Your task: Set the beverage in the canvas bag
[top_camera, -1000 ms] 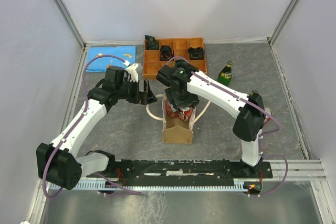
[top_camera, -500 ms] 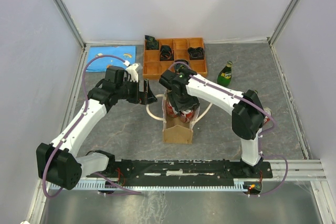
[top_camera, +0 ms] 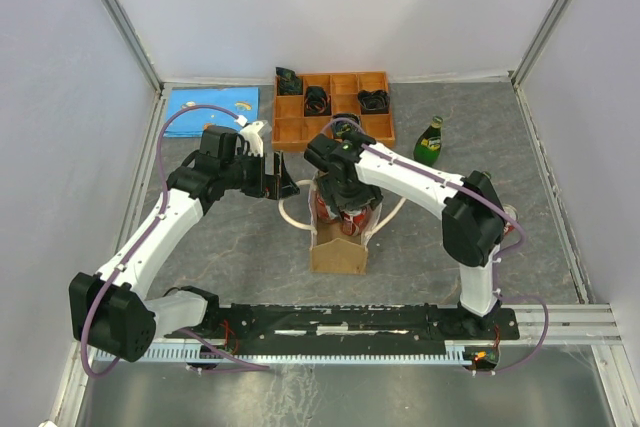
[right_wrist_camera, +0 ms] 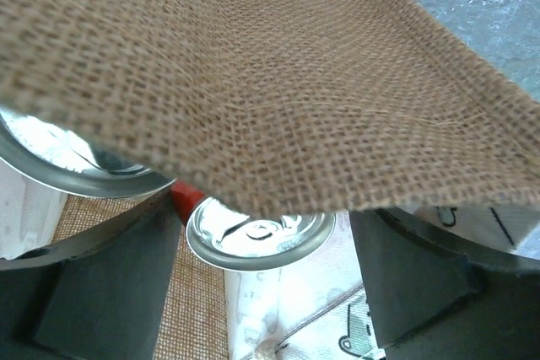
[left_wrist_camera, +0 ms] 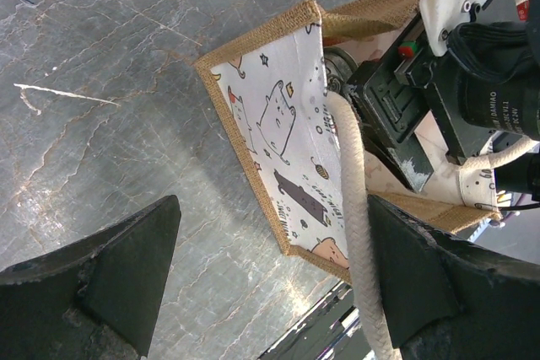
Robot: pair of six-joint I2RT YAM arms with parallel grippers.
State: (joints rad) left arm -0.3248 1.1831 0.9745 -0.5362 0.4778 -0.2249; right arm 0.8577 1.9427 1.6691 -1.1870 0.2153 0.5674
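Note:
The tan canvas bag (top_camera: 338, 252) stands open at the table's middle, and its printed lining shows in the left wrist view (left_wrist_camera: 278, 124). My right gripper (top_camera: 345, 205) reaches down inside it. In the right wrist view its fingers (right_wrist_camera: 422, 284) stand apart on either side of a red can's silver top (right_wrist_camera: 257, 238), with a small gap on the right side. The bag's burlap wall (right_wrist_camera: 253, 82) covers the upper view. A second can top (right_wrist_camera: 59, 153) sits at the left. My left gripper (top_camera: 285, 187) is open beside the bag. A cream rope handle (left_wrist_camera: 354, 208) lies along its right finger.
A green bottle (top_camera: 430, 140) stands at the back right. The orange wooden compartment tray (top_camera: 335, 127) holds dark items behind the bag. A blue sheet (top_camera: 210, 105) lies at the back left. White walls enclose the table.
My right gripper has shifted slightly right and lower into the bag. The left arm has not moved.

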